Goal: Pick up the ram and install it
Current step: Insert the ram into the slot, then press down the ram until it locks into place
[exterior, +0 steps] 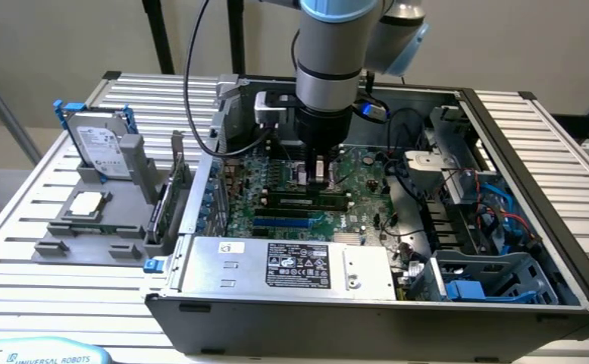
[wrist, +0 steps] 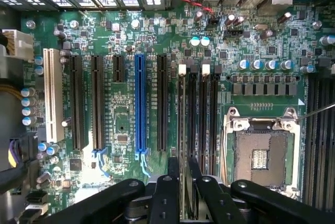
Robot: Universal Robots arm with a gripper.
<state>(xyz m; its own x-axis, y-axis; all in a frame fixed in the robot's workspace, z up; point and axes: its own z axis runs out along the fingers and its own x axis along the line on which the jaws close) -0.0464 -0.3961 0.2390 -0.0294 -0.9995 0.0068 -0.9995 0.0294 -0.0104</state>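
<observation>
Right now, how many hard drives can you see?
1. The hard drive stands upright in the grey holder at the exterior view's left, outside the computer case; others may hide inside it.

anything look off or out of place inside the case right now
The processor socket on the motherboard stands empty, its metal frame bare. The square silver processor lies outside the case, in the grey holder. Nothing else stands out.

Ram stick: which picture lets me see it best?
The exterior view. There the ram shows its long green side, standing in a black slot on the motherboard, just below the gripper. The wrist view looks straight down, so the ram is just a thin line.
</observation>
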